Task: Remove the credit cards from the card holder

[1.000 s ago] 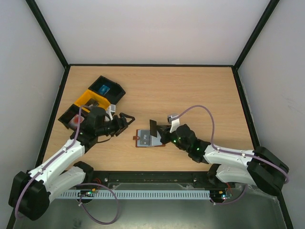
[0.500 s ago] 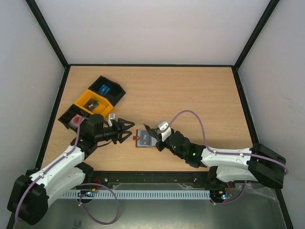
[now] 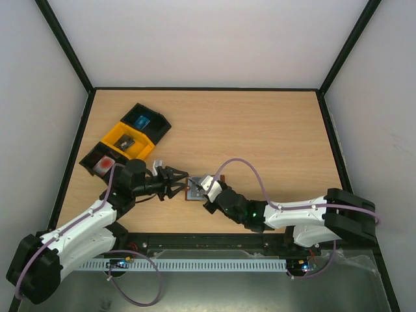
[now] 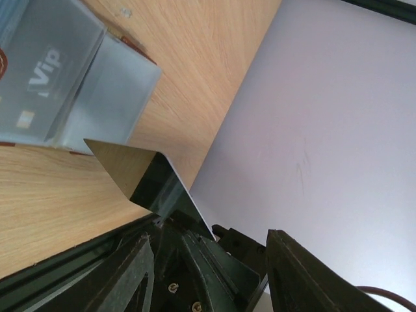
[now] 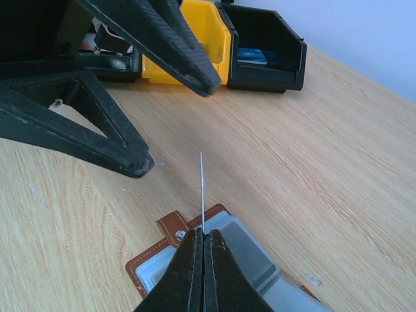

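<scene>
Right wrist | right hand (image 5: 203,239) pinching dark credit card (image 5: 202,188) upright over card holder (image 5: 250,253) | left hand (image 5: 174,127) half-spread at 10 o'clock | centre card between its jaws, then close

Tally on the surface (image 3: 260,143)

Two hands: left hand (image 3: 178,182), right hand (image 5: 203,242). One card holder (image 5: 149,266). Two cards: held card (image 4: 153,182), VIP card (image 4: 39,71). Three bins: one yellow bin (image 3: 138,147), two black bins (image 3: 159,127) (image 3: 88,159)
</scene>
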Robot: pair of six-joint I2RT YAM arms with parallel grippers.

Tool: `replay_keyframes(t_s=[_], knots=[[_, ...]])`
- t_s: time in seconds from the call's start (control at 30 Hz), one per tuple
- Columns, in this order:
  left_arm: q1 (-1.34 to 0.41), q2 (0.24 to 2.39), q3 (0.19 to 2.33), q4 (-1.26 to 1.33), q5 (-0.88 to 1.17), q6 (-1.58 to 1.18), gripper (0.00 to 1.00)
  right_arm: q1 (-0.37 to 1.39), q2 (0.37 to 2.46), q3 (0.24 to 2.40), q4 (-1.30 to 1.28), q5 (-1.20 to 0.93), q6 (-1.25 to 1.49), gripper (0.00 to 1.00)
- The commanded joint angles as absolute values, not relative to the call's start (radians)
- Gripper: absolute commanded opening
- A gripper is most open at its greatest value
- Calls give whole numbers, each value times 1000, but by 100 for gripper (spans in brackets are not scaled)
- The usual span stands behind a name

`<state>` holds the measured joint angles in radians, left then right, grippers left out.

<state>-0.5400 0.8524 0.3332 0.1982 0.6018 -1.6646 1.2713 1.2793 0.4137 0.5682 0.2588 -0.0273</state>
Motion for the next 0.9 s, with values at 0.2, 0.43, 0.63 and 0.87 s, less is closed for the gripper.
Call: replay_keyframes(t_s=[0.2,0.43,0.63,0.87], knots=[[-584,863,312,216,566,-1718,48,1335,1343,481,588,369,-115,2],[-584,847,270,234,553,-1745,42,1405,1370,479,619,430,-181,2],[-584,834,265,219,554,-1746,17,1459,1402,486,643,489,-204,2],[-584,778,260,175,528,-1730,3,1462,1400,479,647,540,-158,3]])
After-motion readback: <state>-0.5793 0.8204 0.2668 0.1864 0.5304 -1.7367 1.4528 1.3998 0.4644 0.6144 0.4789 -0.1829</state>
